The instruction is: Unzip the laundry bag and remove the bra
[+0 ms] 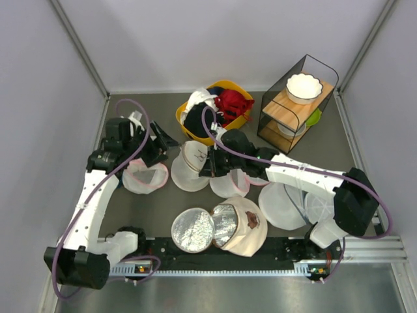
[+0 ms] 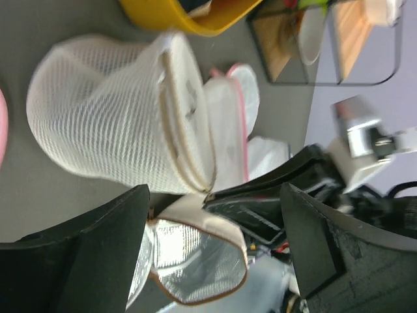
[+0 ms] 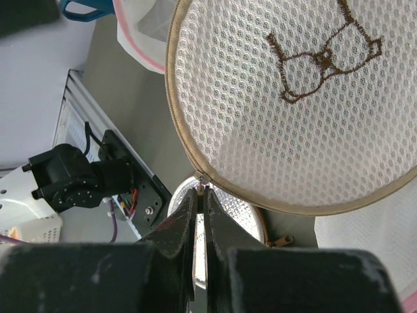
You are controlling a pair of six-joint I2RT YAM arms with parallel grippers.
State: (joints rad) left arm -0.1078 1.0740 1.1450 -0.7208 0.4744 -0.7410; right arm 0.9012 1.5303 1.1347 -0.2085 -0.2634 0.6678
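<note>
- Laundry bag [image 1: 187, 171] judged light and soft: open mesh walls, likely to sag or slide on the table [image 1: 150, 215] if pulled from one side only
- Rim of its flat face looked stiffer, bound by a tan zip tape [image 3: 186, 140]; best hold for opening judged to be the small metal zip pull [image 3: 200, 177], with the drum body braced against the pull
- Right end effector [image 3: 201, 195] was closed, pinching that zip pull at the rim's edge, so far as the wrist view showed
- Left end effector [image 2: 215, 195] was open with jaws wide apart, just left of the bag and not touching it
- Bag stood mid-table on its side, just near of the yellow tub [image 1: 186, 124], with a pink-trimmed bag [image 1: 144, 177] to its left
- Appearance: cream-white, drum-shaped, honeycomb mesh face with a brown embroidered mark [image 3: 319, 62]; zip looked shut
- Bra not visible through the mesh; presumably inside, expected to be limp and prone to snag
</note>
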